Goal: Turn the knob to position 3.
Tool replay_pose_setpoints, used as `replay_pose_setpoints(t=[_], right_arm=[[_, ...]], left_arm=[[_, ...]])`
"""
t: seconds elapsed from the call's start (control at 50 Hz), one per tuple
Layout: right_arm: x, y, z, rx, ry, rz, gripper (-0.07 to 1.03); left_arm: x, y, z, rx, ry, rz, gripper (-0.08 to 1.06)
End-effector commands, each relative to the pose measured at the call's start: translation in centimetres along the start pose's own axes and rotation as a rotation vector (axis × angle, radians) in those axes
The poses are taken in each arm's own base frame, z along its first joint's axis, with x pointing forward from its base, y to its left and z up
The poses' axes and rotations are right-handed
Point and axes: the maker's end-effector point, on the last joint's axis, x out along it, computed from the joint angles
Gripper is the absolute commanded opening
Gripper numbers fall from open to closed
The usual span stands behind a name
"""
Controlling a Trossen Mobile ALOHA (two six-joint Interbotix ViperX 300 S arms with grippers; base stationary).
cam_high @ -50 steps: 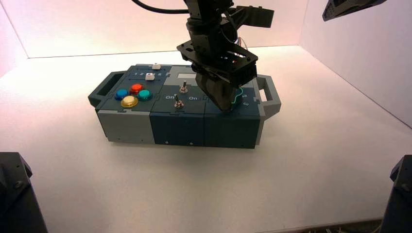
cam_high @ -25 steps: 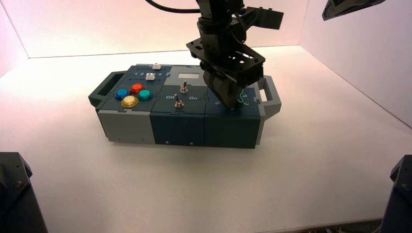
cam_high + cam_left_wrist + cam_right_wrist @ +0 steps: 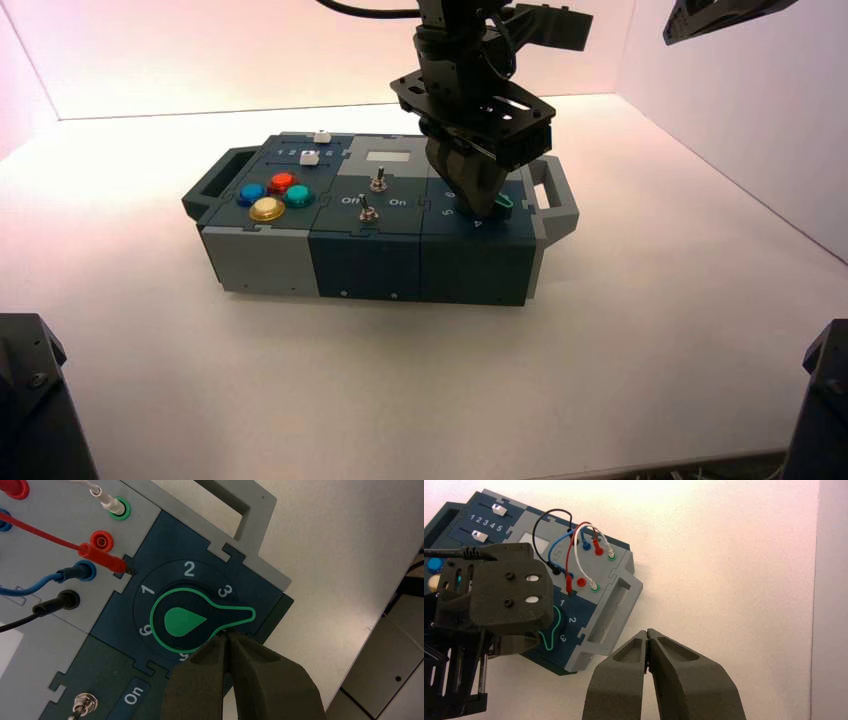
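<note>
The box (image 3: pixel 380 225) sits mid-counter (image 3: pixel 640 340), with bare counter open on every side. At its right end, beside the grey handle (image 3: pixel 235 505), lies the knob (image 3: pixel 192 621); its green tip points just past the numeral 3 (image 3: pixel 225 591), toward the box's near edge. The left gripper (image 3: pixel 227 635) stands over the knob, its fingers (image 3: pixel 200 680) pressed together holding nothing, their tips touching the knob's rim beside the tip. The right gripper (image 3: pixel 647 640) hangs off the box's right side above bare counter, fingers shut and empty.
</note>
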Motion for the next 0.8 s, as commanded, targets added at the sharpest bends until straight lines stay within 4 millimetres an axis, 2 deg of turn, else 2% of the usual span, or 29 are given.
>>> replay_pose_setpoints(t=[0.02,0.38,0.6,0.8], right_arm=[[-0.1,0.0,0.7,-0.004,-0.018,0.001,-0.02],[0.0,0.0,0.6,-0.005,-0.014,0.000,-0.02],[0.0,0.1,0.6,-0.006,-0.014,0.001,-0.02],[0.1,0.0,0.5,-0.006,-0.008,-0.001,-0.02]], left_arm=[[-1.3,0.3,1.6,-0.001,-0.052,0.005,-0.03],[-1.7,0.2,2.3,-0.003,-0.060,0.003,-0.03],[-1.6,0.1,2.1,-0.003,-0.056,0.000,-0.03],[-2.5,-0.3,1.3,0.002,-0.066,-0.002,-0.03]])
